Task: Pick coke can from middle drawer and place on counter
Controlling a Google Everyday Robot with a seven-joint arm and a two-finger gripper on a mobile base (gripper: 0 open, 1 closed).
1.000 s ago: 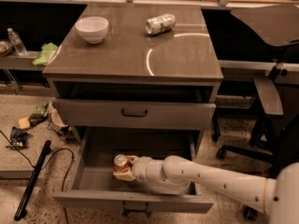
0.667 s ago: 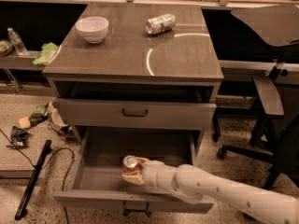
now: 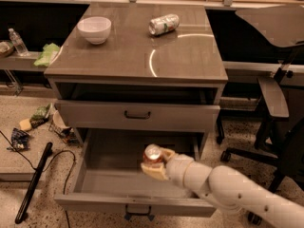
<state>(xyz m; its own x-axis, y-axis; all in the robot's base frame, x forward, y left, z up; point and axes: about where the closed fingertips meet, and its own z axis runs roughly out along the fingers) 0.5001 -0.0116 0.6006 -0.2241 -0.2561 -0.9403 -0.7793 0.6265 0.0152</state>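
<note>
The coke can (image 3: 153,152), clasped upright in the gripper's (image 3: 156,162) fingers, hangs over the open middle drawer (image 3: 111,180), likely to clear its wall for the counter (image 3: 128,56) surface.

coke can (image 3: 153,156) upright in hand (image 3: 155,165), over middle drawer (image 3: 95,148)

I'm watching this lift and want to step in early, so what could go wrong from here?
The gripper holds the coke can over the open middle drawer, below the closed upper drawer; rising straight up may clip it or the counter edge. On the counter, the lying can could get knocked and roll.
</note>
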